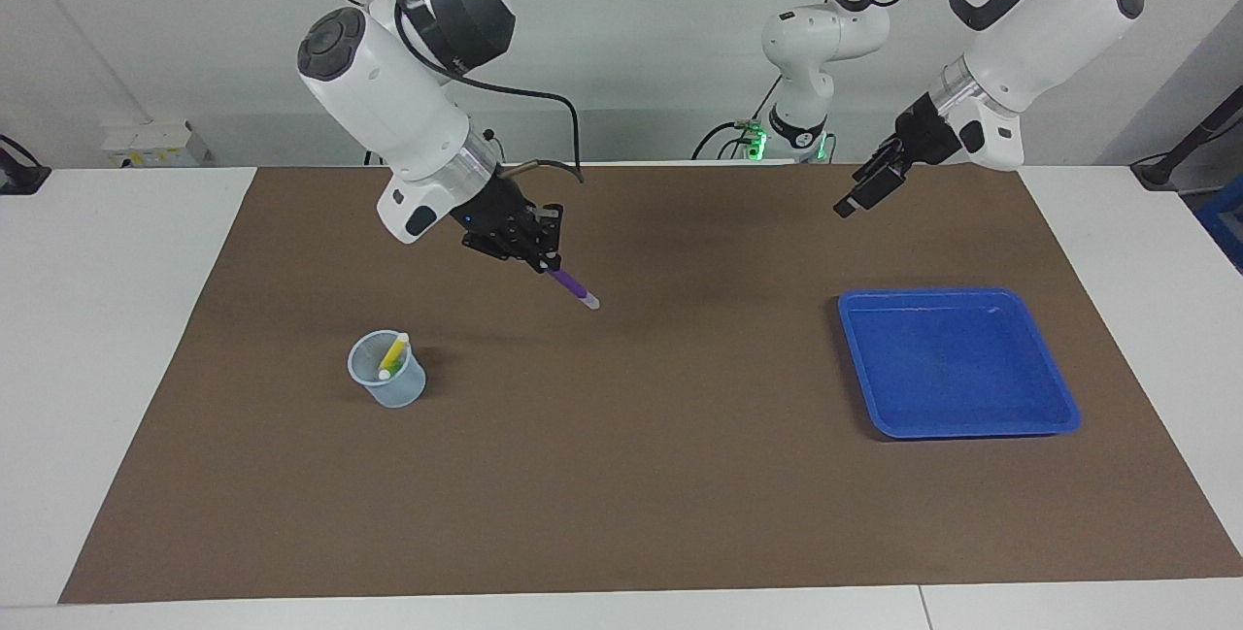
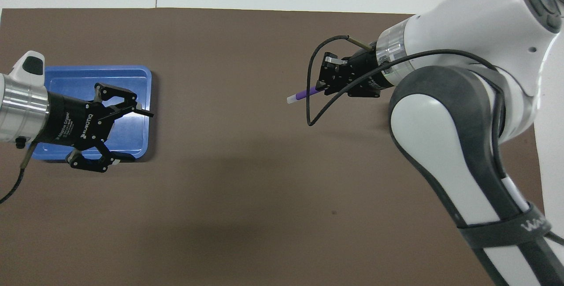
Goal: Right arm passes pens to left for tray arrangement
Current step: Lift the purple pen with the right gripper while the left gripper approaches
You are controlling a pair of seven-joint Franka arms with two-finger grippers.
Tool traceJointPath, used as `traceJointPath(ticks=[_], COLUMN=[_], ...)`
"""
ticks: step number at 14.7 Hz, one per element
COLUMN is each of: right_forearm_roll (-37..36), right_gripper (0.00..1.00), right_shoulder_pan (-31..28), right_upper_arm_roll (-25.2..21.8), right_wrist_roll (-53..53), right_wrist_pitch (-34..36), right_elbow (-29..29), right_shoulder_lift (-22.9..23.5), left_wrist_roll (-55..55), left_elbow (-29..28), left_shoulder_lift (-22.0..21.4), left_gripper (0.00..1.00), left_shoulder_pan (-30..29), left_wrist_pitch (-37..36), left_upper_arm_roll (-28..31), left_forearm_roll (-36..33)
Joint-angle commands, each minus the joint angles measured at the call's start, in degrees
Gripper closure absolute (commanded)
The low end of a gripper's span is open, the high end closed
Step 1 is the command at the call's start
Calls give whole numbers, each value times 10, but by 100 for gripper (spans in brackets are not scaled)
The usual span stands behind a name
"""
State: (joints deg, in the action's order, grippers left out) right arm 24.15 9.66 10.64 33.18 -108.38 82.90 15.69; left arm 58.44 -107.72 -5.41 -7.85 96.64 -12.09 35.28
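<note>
My right gripper hangs over the brown mat toward the table's middle, shut on the purple pen. The pen's whitish tip points down and toward the left arm's end. A yellow pen leans in the small translucent cup, with a streak of green beside it. In the overhead view my right arm hides the cup. The blue tray lies at the left arm's end with nothing in it. My left gripper is raised over the tray's edge nearest the table's middle, open, holding nothing.
The brown mat covers most of the white table. A black cable loops down from my right wrist beside the held pen. Both arms' bases stand at the robots' edge of the table.
</note>
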Motion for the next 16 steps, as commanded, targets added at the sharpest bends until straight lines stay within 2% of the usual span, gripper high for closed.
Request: traceJointPath(ticks=[1,7,13,16], right_forearm_roll=[13,13,13,13], right_gripper=[100,100,100,100], right_shoulder_pan=[30,91,120,133], right_upper_arm_roll=[2,1,2,2], right_wrist_roll=[86,237,284,309], right_wrist_pitch=[-43,-132,-170,-192], right_elbow=[9,30,31,31], right_shoulder_lift=[1,7,20,27], left_wrist_roll=[60,222,235,234], left_elbow=[-24,-28,-68,-83], left_shoulder_lift=[-10,-4,-7,-6], left_gripper=[9,9,10,11], left_shoulder_pan=[5,39,85,104], left_wrist_pitch=[23,108,249,294], left_upper_arm_roll=[2,1,1,1], left_forearm_roll=[40,95,114,128])
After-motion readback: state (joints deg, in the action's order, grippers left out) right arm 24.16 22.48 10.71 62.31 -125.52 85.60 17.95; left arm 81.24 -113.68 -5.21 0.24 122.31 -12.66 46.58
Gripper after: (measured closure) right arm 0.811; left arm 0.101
